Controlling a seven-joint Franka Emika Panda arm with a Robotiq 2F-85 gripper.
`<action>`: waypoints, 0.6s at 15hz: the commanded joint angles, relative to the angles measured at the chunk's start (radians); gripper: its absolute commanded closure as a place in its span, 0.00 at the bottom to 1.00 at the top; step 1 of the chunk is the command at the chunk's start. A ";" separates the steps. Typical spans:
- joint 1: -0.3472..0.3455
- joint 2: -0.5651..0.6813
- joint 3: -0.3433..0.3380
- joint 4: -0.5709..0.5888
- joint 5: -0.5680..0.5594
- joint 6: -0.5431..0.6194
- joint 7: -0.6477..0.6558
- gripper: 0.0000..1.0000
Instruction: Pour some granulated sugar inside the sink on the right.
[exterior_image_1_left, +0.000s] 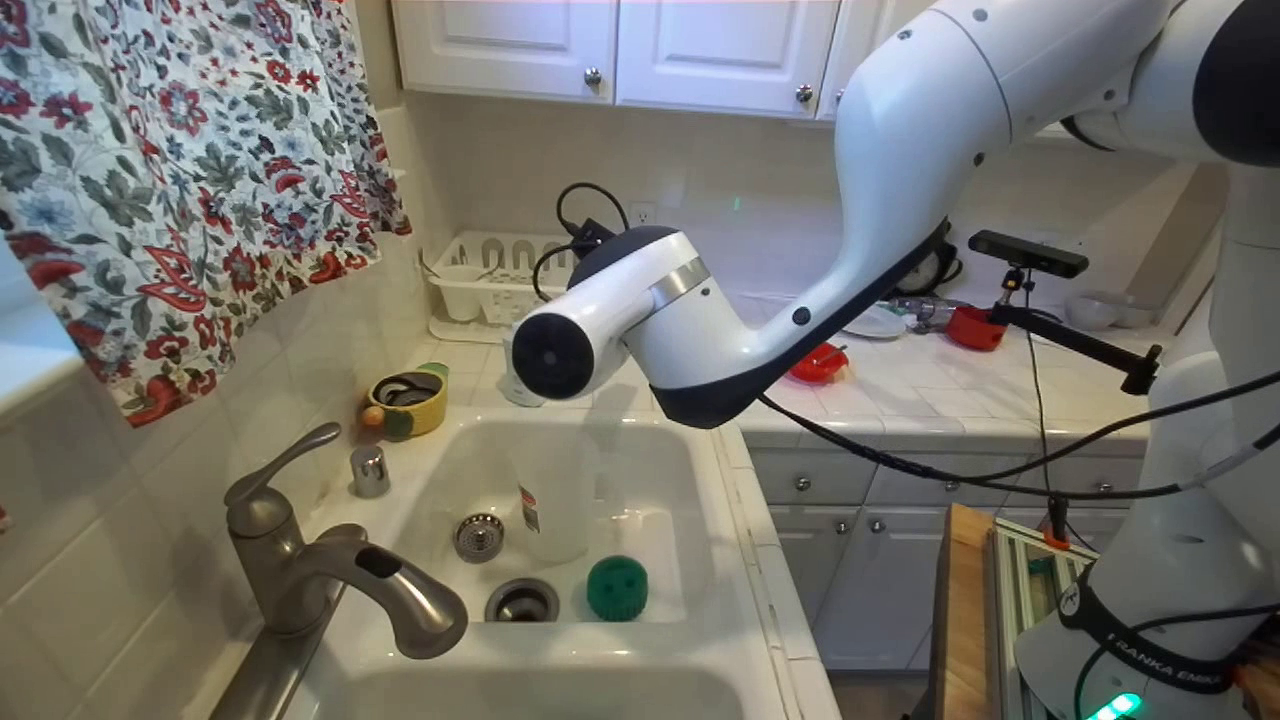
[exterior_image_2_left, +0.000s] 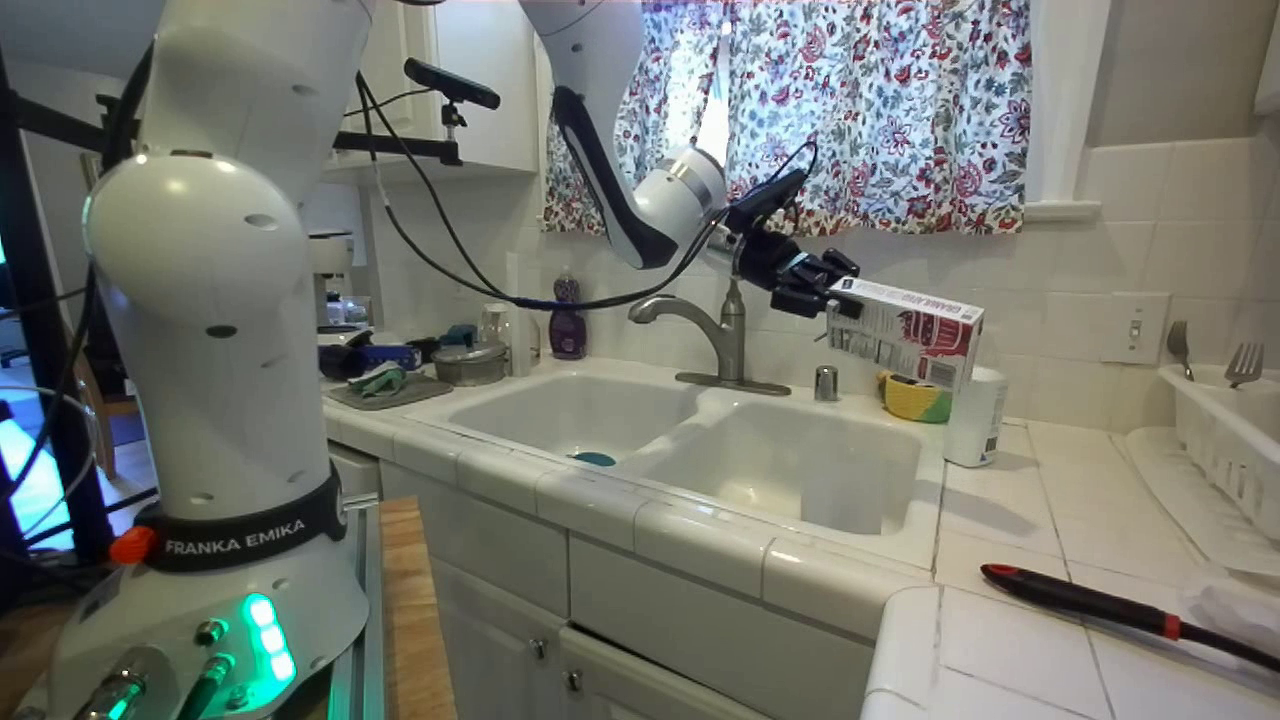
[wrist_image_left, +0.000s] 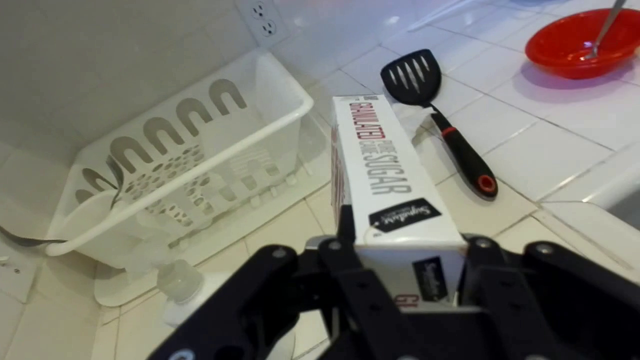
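The granulated sugar is a white box with red and grey print (wrist_image_left: 380, 165). My gripper (wrist_image_left: 407, 245) is shut on one end of it, with a finger on each side. In an exterior view the sugar box (exterior_image_2_left: 905, 330) lies nearly level in the gripper (exterior_image_2_left: 845, 285), its far end slightly lower. It is above the back right corner of the white sink (exterior_image_2_left: 800, 440). That sink also shows in an exterior view (exterior_image_1_left: 580, 648), where the wrist hides the gripper and box. A whitish thing with a small label (exterior_image_1_left: 550, 520) shows in the basin; I cannot tell what it is.
A white dispenser bottle (exterior_image_2_left: 975, 425) stands just below the box's far end. A white dish rack (wrist_image_left: 200, 175), black spatula (wrist_image_left: 465, 160) and red bowl (wrist_image_left: 580, 55) are on the counter. The faucet (exterior_image_1_left: 340, 570) and yellow bowl (exterior_image_1_left: 425, 405) are at the sink's back; a green scrubber (exterior_image_1_left: 617, 588) is inside.
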 joint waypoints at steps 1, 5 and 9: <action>-0.021 0.002 0.017 0.055 0.133 0.003 -0.043 0.91; -0.031 -0.002 0.014 0.096 0.244 0.003 -0.065 0.91; -0.070 -0.020 0.007 0.182 0.412 -0.005 -0.159 0.91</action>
